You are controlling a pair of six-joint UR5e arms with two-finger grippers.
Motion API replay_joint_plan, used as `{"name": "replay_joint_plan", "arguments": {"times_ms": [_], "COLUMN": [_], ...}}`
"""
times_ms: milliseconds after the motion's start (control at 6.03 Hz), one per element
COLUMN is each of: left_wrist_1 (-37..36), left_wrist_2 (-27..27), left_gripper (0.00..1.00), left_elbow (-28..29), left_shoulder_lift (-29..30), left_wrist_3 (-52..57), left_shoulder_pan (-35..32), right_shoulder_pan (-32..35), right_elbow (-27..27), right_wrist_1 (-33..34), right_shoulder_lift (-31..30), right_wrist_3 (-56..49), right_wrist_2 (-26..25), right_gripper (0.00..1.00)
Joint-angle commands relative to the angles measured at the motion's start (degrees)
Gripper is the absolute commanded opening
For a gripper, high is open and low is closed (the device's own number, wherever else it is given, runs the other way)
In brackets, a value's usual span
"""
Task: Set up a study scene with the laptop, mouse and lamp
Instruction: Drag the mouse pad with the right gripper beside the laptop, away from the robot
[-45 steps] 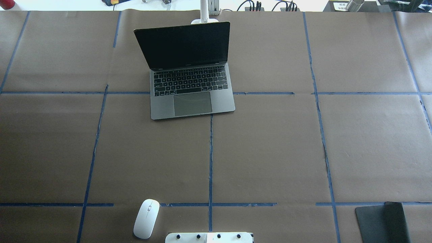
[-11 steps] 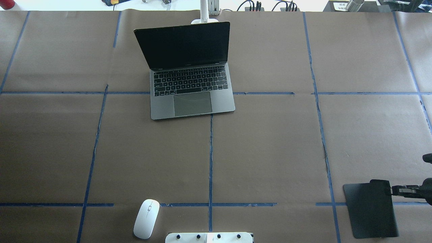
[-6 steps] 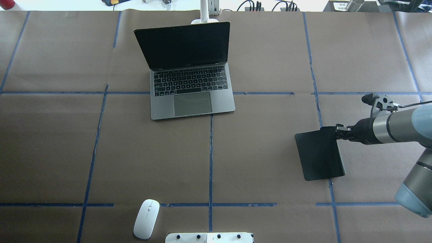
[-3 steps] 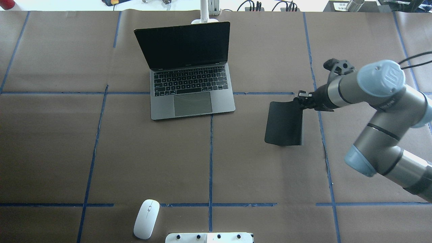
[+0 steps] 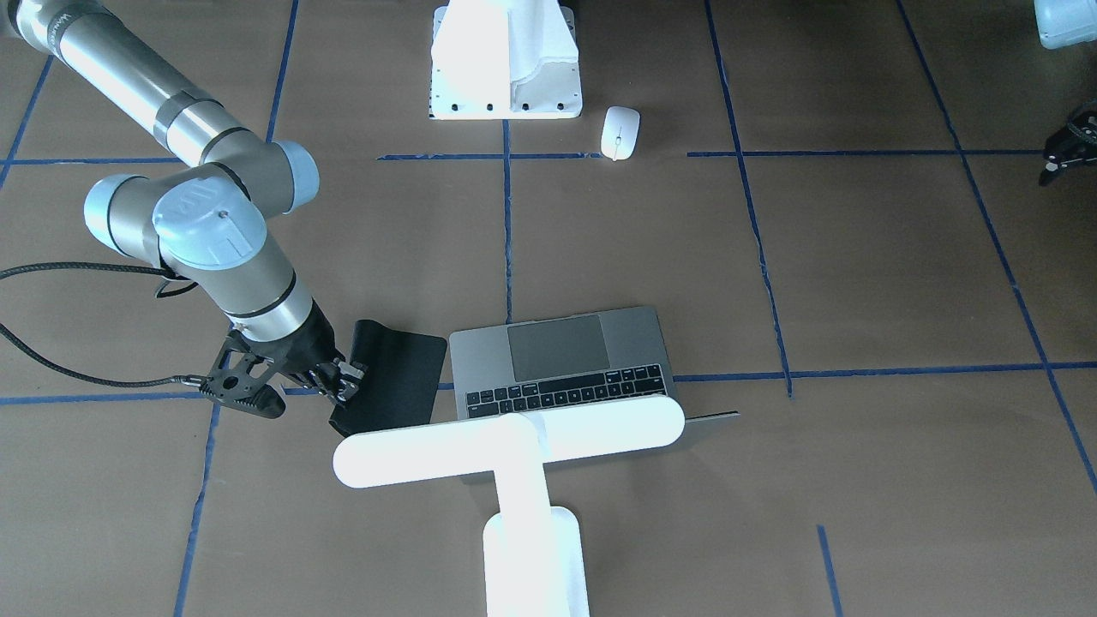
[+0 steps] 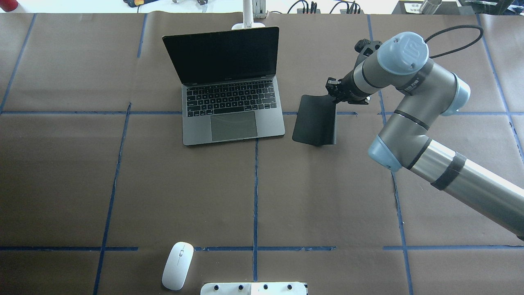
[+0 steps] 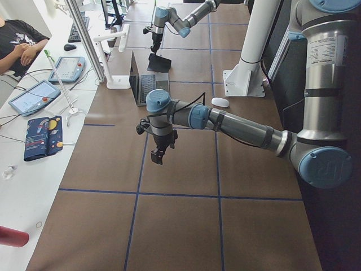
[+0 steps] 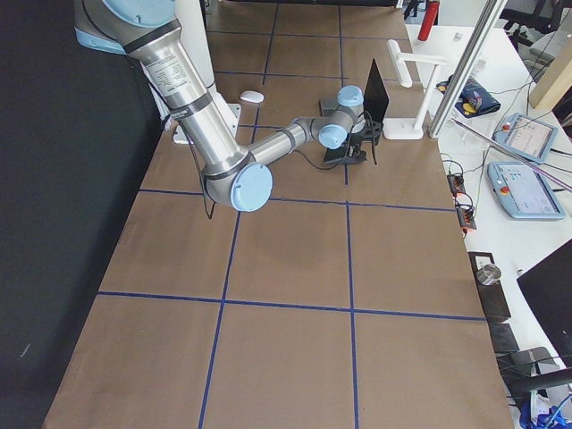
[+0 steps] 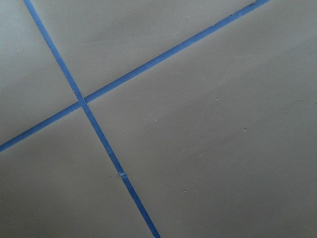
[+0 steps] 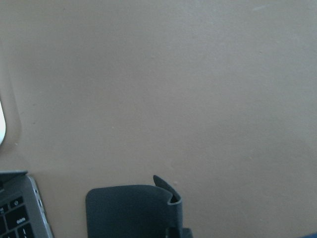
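Laptop (image 6: 233, 123) stands open near the table's far edge. The right gripper (image 6: 333, 91) pinches a curled corner of the mat (image 6: 315, 121), just beside the laptop. Lamp (image 5: 514, 446) stands behind the laptop at that edge, and the mouse (image 6: 177, 265) lies by the near edge. The left gripper (image 5: 1063, 154) is spread.

The lamp (image 5: 507, 441) stands just behind the laptop (image 6: 234, 128), the mat (image 6: 314, 121) just beside it on the robot's right. The mouse (image 6: 177, 265) lies well apart, near the pedestal (image 6: 254, 289), on its left
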State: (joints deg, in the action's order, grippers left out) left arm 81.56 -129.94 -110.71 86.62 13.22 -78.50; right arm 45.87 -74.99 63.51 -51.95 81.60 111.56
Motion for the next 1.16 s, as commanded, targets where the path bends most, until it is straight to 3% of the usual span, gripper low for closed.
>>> {"name": "replay_joint_plan", "arguments": {"times_ms": [0,332,498,664,829,995], "left_wrist_1": [0.00,0.00,0.00,0.00,0.09,0.09], "left_wrist_2": [-0.40,-0.40,-0.40,-0.49,-0.40,-0.40], "left_gripper": [1.00,1.00,1.00,1.00,1.00,1.00], "left_elbow": [-0.03,-0.03,-0.03,-0.03,-0.90,-1.43], "left_shoulder_lift": [0.13,0.31,0.39,0.57,0.74,2.14], "left_wrist_3": [-0.30,-0.39,-0.39,-0.31,-0.39,-0.48], "left_shoulder_pan": [0.01,0.01,0.01,0.01,0.10,0.36], "right_shoulder_pan": [0.36,1.67,1.77,1.77,2.81,6.39], "right_elbow": [4.41,4.24,3.89,3.54,1.71,0.04], "right_wrist_1": [-0.05,-0.05,-0.05,0.12,0.65,0.65], "right_shoulder_lift": [3.00,0.29,-0.42,-1.04,-2.35,-4.98], "right_wrist_3": [-0.56,-6.79,-8.02,-8.30,-11.52,-16.60], "right_wrist_2": [0.06,1.80,1.90,2.17,4.69,11.59], "right_gripper": [0.00,0.00,0.05,0.99,1.00,1.00]}}
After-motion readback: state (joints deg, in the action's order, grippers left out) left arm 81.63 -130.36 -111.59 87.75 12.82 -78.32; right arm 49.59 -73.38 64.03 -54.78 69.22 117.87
